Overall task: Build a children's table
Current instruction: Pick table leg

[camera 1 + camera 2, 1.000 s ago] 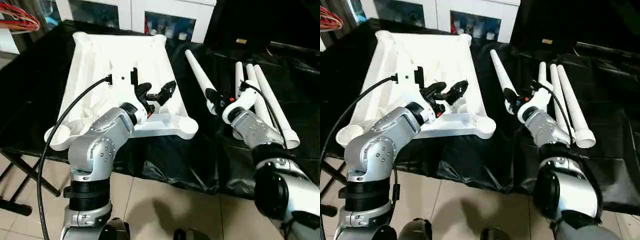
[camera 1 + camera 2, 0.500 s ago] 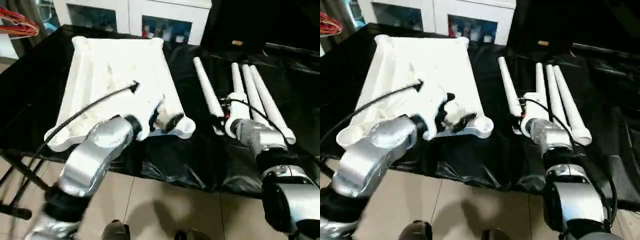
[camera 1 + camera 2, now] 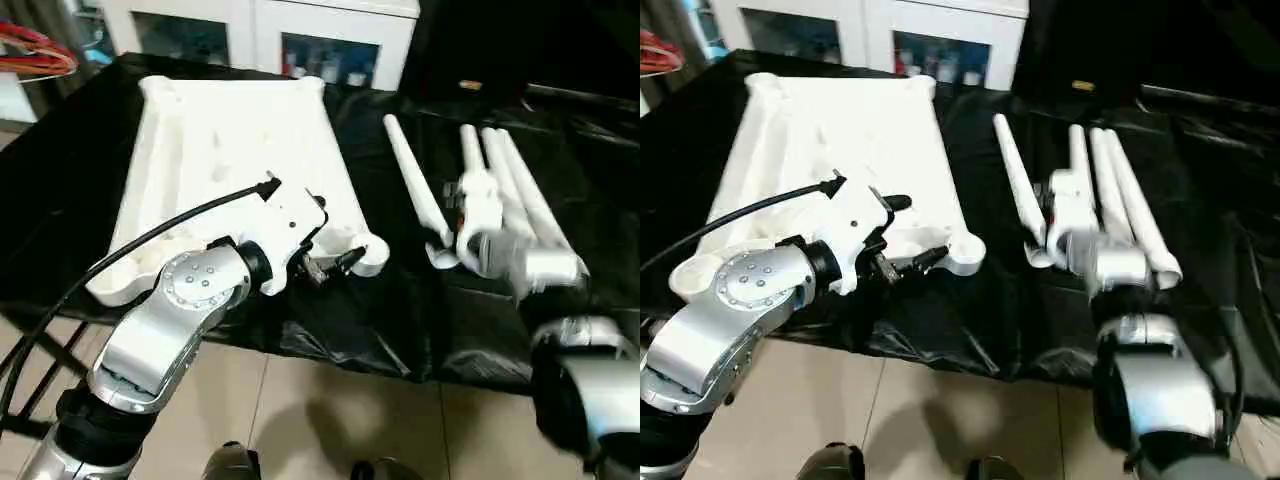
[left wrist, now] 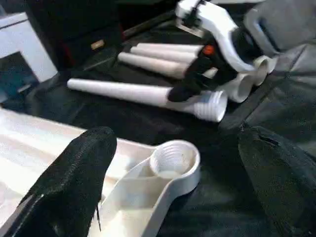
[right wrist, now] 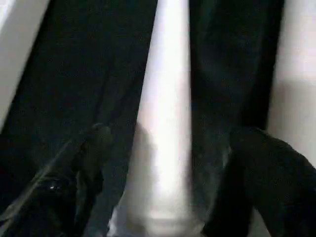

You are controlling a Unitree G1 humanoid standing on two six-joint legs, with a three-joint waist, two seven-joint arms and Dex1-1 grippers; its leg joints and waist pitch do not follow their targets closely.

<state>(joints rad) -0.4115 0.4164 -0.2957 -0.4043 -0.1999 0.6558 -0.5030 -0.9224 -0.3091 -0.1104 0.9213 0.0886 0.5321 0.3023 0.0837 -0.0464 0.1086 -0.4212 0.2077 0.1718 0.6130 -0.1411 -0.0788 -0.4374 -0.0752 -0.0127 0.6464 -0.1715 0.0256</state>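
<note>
On black cloth (image 3: 400, 300), 4 legs (image 3: 415, 185) lengthwise.

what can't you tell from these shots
- Right tool: blurred in the eye views; whether it touches the leg between its fingers is unclear in the right wrist view.
- Near edge of the table top: hidden by the left forearm in the eye views.
- Cabinet contents: cut off by the top edge and too small.

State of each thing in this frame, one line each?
Table top: upside down on the black cloth, corner sockets empty.
Four legs: loose, lying beside the top.
Left gripper: open, straddling a corner socket.
Right gripper: open, straddling one leg.
</note>
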